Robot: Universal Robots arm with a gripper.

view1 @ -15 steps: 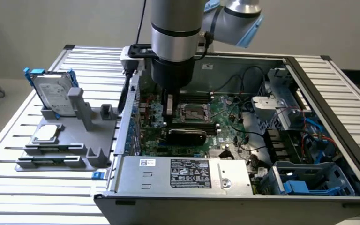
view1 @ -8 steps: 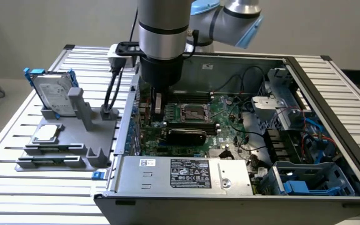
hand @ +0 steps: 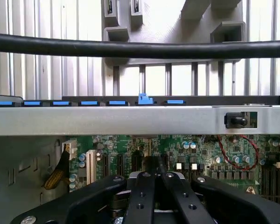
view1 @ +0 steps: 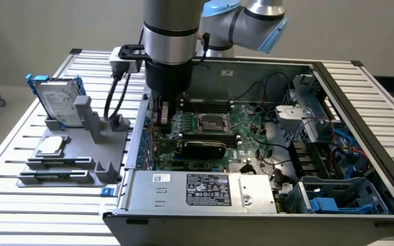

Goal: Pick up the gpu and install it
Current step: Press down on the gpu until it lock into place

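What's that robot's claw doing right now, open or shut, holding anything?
Gripper: shut, fingers together, lowered inside the computer case over the motherboard; whether it holds anything cannot be told.

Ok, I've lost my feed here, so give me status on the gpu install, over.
Gripper shut, low inside the case, nothing seen held. Gpu upright on the motherboard, apart from the gripper. No obstruction seen.

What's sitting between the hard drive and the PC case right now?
In the exterior view, a grey upright post of the parts stand and black cables hanging from the arm lie between the hard drive and the case.
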